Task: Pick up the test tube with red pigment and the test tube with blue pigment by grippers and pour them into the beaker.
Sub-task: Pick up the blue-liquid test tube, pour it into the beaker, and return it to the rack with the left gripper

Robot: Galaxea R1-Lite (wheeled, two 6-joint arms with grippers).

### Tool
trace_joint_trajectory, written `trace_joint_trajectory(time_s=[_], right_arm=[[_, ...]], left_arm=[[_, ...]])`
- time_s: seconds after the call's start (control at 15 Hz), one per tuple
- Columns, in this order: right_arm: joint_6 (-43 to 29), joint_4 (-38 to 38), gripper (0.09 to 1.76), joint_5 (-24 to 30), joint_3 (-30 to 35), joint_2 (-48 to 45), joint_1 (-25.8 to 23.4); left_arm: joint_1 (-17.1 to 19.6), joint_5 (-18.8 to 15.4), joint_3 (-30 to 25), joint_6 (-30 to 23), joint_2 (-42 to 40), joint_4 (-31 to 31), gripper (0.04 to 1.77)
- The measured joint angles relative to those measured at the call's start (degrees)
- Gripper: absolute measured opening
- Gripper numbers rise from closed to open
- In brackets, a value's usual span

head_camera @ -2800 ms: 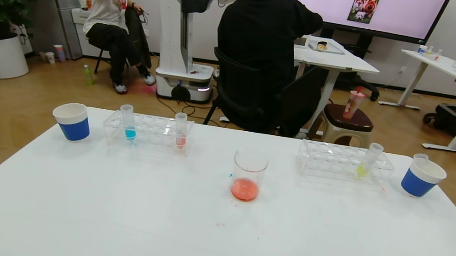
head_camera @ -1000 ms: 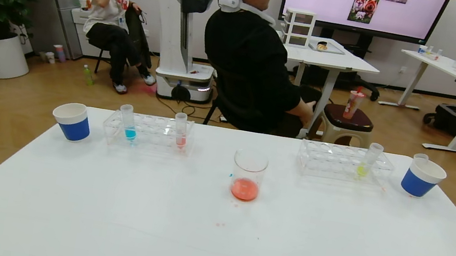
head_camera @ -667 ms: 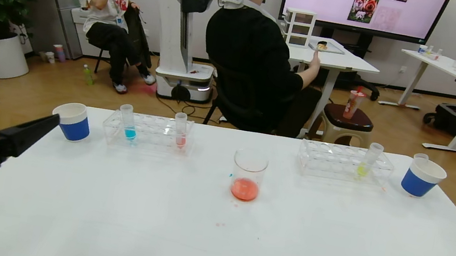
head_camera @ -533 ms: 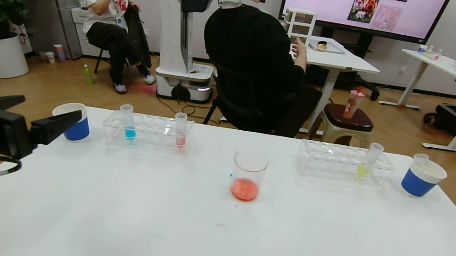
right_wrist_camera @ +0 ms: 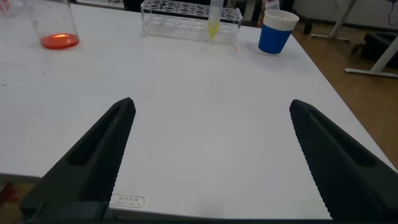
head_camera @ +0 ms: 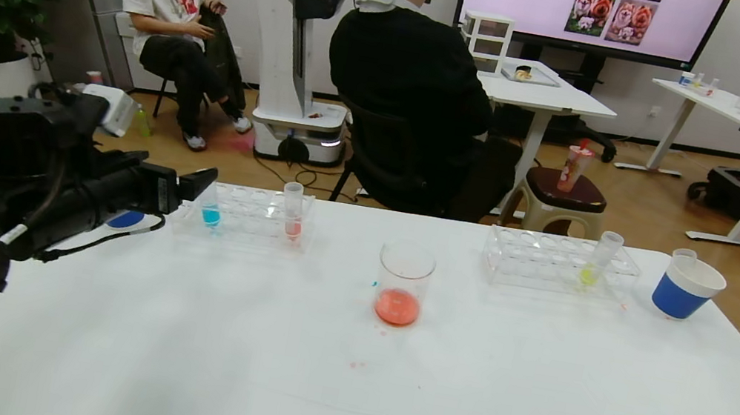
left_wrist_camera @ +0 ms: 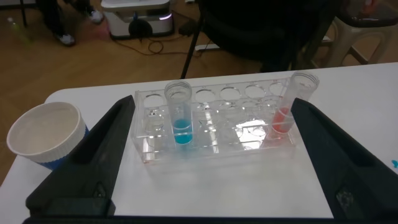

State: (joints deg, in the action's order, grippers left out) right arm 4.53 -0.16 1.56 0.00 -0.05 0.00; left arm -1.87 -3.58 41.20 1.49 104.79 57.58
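Note:
The test tube with blue pigment [head_camera: 212,210] stands in the left clear rack [head_camera: 256,215]; it also shows in the left wrist view [left_wrist_camera: 180,119]. A tube of paler pinkish-red liquid [head_camera: 294,213] stands in the same rack. No tube with vivid red-orange liquid shows. The beaker [head_camera: 403,284] stands mid-table with red-orange liquid in its bottom. My left gripper [head_camera: 194,182] is open and empty just left of the blue tube; in the left wrist view [left_wrist_camera: 212,104] the rack lies between its fingers. My right gripper [right_wrist_camera: 211,104] is open and empty, low over the table near its front edge.
A right rack [head_camera: 541,262] holds a yellow-green tube [head_camera: 597,264]. A blue-and-white cup [head_camera: 684,286] with a clear tube top behind it stands far right. The left cup [left_wrist_camera: 46,134] is mostly hidden by my left arm in the head view. People sit beyond the table.
My left arm has come into view from the lower left and moved up and right to the left rack, covering the left cup. Tubes and beaker have not moved.

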Motion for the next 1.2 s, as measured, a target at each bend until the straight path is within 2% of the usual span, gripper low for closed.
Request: trace_joint_trajectory(time_s=[0.27, 0.47, 0.73, 1.07, 1.2], right_arm=[[0.0, 0.0, 1.73, 0.0, 0.0, 0.0, 0.0], [0.0, 0.0, 1.73, 0.0, 0.0, 0.0, 0.0], [0.0, 0.0, 1.73, 0.0, 0.0, 0.0, 0.0], [0.0, 0.0, 1.73, 0.0, 0.0, 0.0, 0.0], [0.0, 0.0, 1.73, 0.0, 0.0, 0.0, 0.0]], left_arm=[[-0.4, 1.1, -1.2, -0.4, 11.0, 16.0, 1.75], [0.0, 1.8, -1.7, -0.3, 18.6, 24.1, 1.75], [-0.1, 3.4, 4.4, -0.2, 24.5, 24.0, 1.75], [0.5, 3.6, 17.7, -0.3, 29.7, 18.2, 1.75], [0.8, 3.7, 20.8, -0.4, 31.1, 16.5, 1.75]])
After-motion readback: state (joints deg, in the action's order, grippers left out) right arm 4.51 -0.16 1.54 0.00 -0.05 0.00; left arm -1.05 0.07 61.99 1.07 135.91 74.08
